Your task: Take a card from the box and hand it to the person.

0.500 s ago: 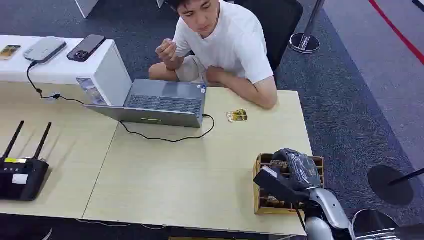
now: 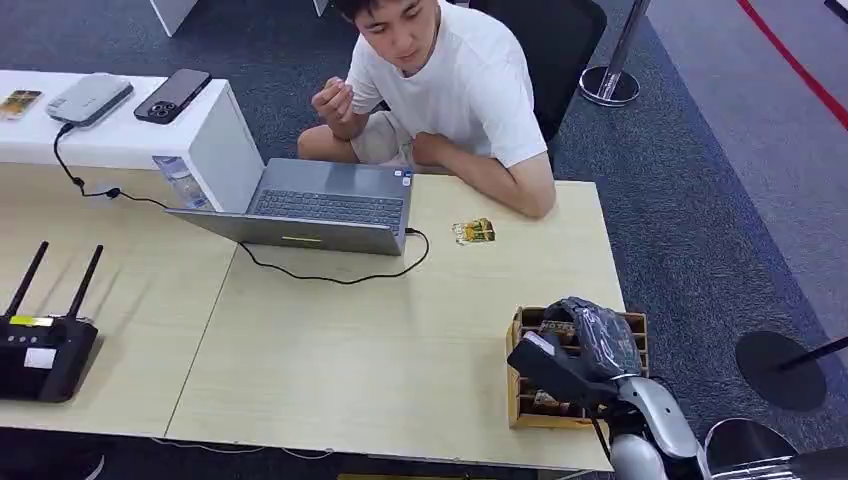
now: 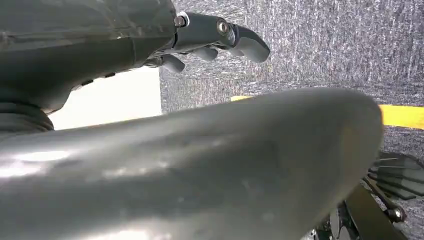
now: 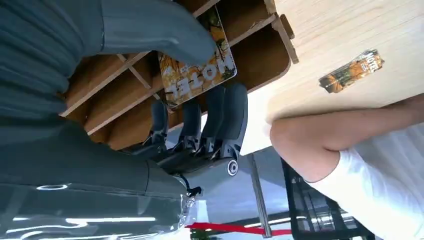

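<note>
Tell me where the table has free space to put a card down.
Bare table lies between the laptop cable, the box and the near edge. It is clear of the person's arm and the loose card.

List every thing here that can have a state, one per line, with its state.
Laptop: open on the table.
Wooden box: open-topped, cards inside.
Card: pinched by the right hand over the box.
Second card: lying flat on the table.
Left hand: empty, fingers curled.
Phone: screen dark.
</note>
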